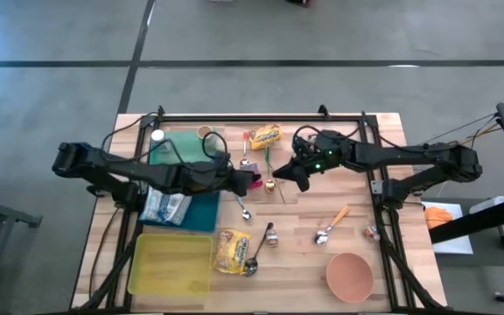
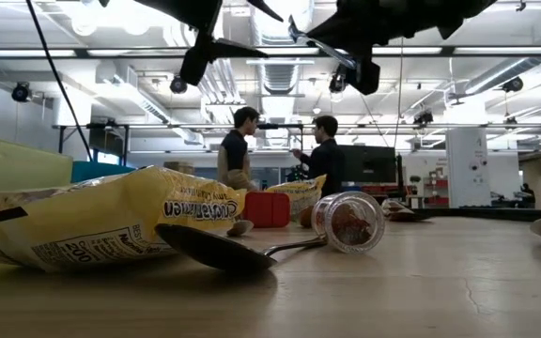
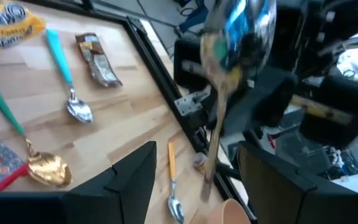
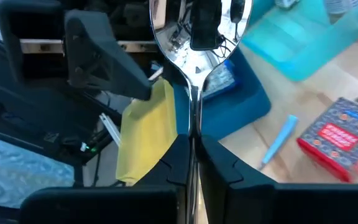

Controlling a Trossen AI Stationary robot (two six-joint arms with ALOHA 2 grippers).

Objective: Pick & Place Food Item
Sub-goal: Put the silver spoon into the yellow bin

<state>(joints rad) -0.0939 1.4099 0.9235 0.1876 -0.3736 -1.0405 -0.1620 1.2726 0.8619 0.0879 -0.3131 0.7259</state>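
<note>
Spoon (image 4: pixel 194 37) clamped upright in right gripper (image 4: pixel 193 152) fingers, raised above desk (image 1: pixel 304 223). Left gripper (image 3: pixel 194 177) faces it, fingers parted, grasping nothing.

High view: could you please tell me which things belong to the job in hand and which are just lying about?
In hand: silver spoon, clamped in the right gripper; open left gripper facing it.
Lying about: pink bowl, yellow tray, orange-handled spoon, small jar.
</note>
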